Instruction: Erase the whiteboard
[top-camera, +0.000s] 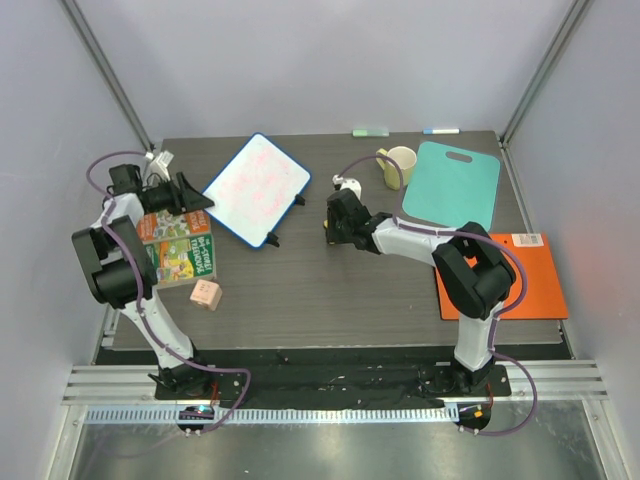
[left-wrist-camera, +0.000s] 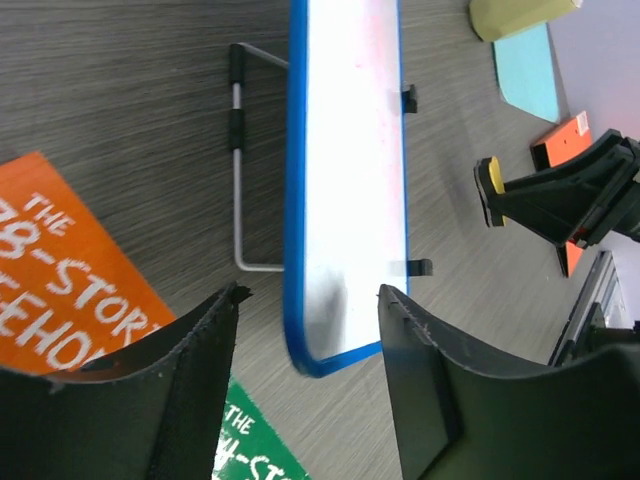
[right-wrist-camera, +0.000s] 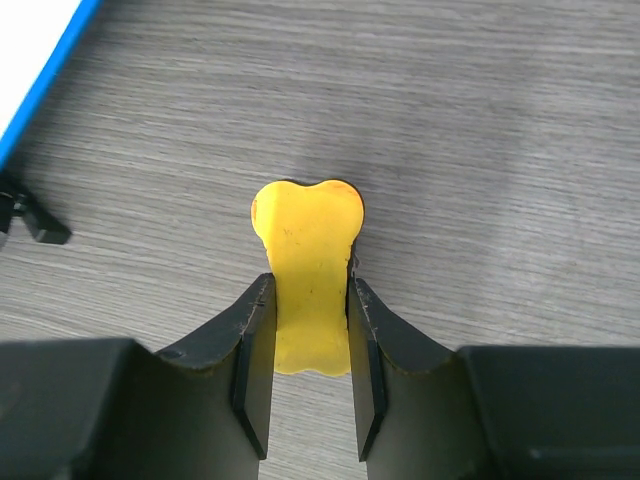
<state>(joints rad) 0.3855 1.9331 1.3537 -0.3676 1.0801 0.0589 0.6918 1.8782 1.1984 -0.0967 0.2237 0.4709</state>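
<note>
The whiteboard (top-camera: 258, 188), white with a blue rim and faint pink-red scribbles, stands tilted on its wire stand at the back left. My left gripper (top-camera: 200, 198) is open and empty, just left of the board's near-left corner; in the left wrist view the whiteboard (left-wrist-camera: 345, 180) runs away from between my fingers (left-wrist-camera: 200, 370). My right gripper (top-camera: 328, 225) is right of the board, apart from it, shut on a yellow eraser (right-wrist-camera: 307, 270) held just above the table. The board's blue edge (right-wrist-camera: 45, 85) shows at the right wrist view's top left.
Two books (top-camera: 178, 245) and a pink block (top-camera: 206, 294) lie by the left arm. A yellow mug (top-camera: 400, 165), a teal cutting board (top-camera: 452, 185) and an orange folder (top-camera: 510, 275) are on the right. Markers (top-camera: 370, 131) lie at the back edge.
</note>
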